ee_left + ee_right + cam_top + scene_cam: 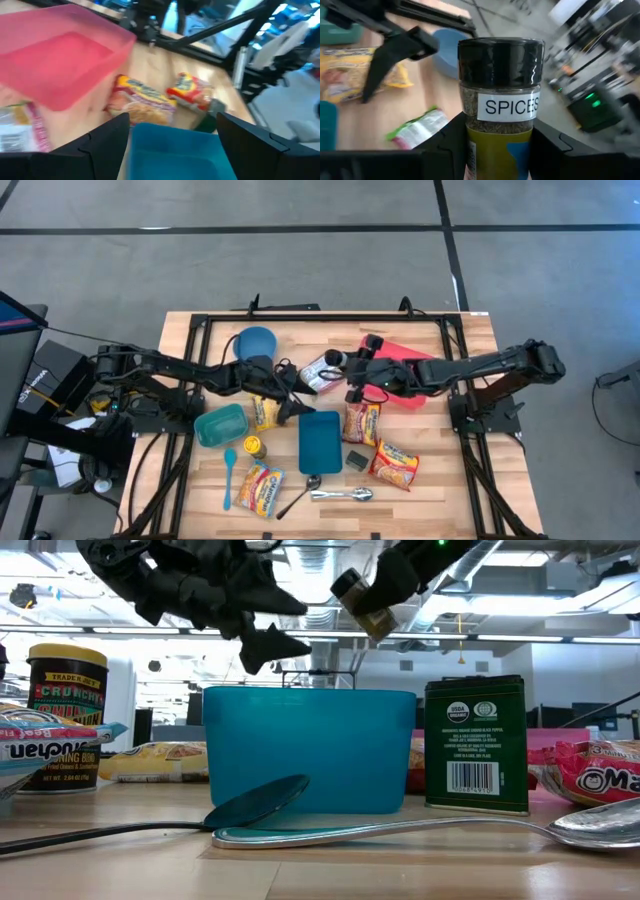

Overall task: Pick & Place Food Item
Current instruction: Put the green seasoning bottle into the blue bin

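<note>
Right wrist view shows the right gripper clamping a black-capped glass spice jar aloft, so carry it level, probably toward the rectangular teal plastic container mid-table, beside the wide-open, empty left gripper.

Spice jar: "SPICES"; can: "TRADER JOE'S".

Teal rectangular container, pink tray, black-capped spice jar, blue bowl, green tin
</note>
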You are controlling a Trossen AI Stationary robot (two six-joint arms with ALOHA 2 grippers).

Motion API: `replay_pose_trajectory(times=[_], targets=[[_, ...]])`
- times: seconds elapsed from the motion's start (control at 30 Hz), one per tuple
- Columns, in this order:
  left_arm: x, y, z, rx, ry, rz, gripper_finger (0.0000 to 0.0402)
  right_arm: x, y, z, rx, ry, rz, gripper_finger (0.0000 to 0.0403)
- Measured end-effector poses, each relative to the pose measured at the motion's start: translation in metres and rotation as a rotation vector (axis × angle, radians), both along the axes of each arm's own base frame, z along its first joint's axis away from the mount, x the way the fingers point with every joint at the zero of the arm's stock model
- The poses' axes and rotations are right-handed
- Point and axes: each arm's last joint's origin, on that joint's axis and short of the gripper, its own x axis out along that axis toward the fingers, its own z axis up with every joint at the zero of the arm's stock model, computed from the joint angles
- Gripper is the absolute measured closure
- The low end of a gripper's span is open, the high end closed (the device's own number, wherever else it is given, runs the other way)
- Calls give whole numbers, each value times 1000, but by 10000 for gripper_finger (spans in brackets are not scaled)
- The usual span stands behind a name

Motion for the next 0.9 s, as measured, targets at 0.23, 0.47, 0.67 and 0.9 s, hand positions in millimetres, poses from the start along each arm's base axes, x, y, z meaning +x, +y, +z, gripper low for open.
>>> replay_pose_trajectory(times=[0.23, 0.47, 0.67, 0.9], targets=[[-2, 11, -3, 18, 30, 90, 109, -3, 5, -8, 116, -14, -16, 259], [-3, 19, -3, 19, 30, 122, 109, -8, 11, -35, 203, -36, 20, 259], [-2, 22, -1, 46, 13, 199, 109, -11, 17, -51, 234, -146, 78, 259], [-1, 26, 3, 86, -29, 332, 109, -16, 29, -66, 305, -183, 165, 258]])
